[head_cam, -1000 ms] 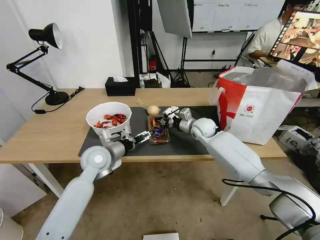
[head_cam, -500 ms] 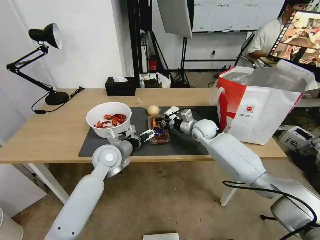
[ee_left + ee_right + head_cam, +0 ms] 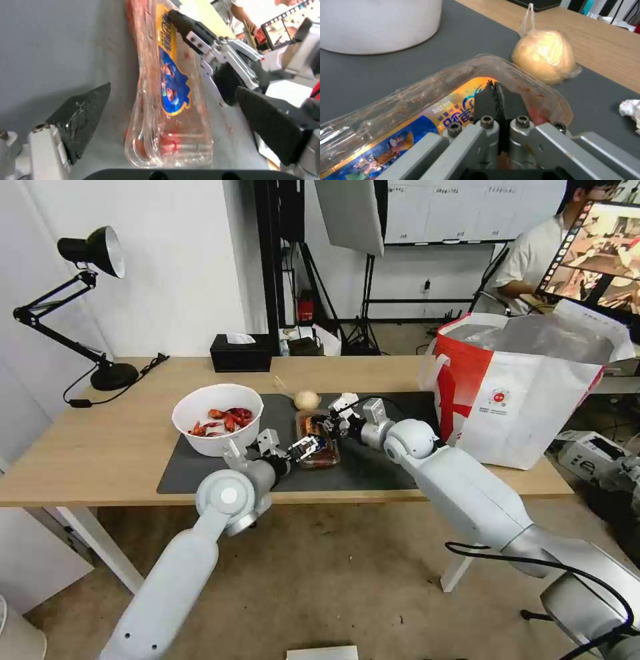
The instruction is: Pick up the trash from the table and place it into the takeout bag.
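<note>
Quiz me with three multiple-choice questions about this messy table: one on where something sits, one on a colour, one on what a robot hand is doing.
1. The beige lump lies: A on the dark mat, B in the bowl, C in the bag.
2. The takeout bag side panel is: A blue, B red, C green.
3. The right end effector is: A wide open, B shut on the clear plastic tray, C holding the lamp.

A: mat beneath it. B: red panel faces the tray. B: fingers shut over the tray's label.
</note>
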Motion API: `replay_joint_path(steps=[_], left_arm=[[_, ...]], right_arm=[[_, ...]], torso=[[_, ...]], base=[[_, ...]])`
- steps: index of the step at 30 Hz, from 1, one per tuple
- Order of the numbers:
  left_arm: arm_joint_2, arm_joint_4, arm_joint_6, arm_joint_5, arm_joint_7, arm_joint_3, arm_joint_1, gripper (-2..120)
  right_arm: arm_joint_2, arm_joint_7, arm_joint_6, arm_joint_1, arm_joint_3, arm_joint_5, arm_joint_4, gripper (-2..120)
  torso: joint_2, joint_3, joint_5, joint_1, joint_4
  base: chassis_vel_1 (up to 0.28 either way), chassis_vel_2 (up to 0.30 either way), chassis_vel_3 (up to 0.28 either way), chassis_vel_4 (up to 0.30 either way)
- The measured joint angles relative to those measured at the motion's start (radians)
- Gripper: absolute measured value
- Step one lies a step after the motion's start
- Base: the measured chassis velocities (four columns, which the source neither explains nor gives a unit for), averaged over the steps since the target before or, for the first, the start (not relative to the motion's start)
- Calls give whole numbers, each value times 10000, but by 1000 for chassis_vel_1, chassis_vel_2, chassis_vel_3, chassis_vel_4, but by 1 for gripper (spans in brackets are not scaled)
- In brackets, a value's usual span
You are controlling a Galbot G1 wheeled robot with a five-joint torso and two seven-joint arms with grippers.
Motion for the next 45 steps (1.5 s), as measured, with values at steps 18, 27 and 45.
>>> replay_joint_path(steps=[18,27,45], left_arm=[[0,-71,-292,216,-233,149,272,55],[17,-141,-344,219,-224,115,365,27],[69,-416,-455,281,29,-14,512,0]], right_arm=[[-26,43,12,-30,7,51,42,0],[-9,87,15,11,-17,89,50,0],[-254,828,661,-538,804,1413,988,0]], torso=[[0,-1,0,0,0],[1,0,0,0,0],[2,0,-1,0,1]], base=[[0,0,0,0],[0,0,0,0],[0,0,0,0]])
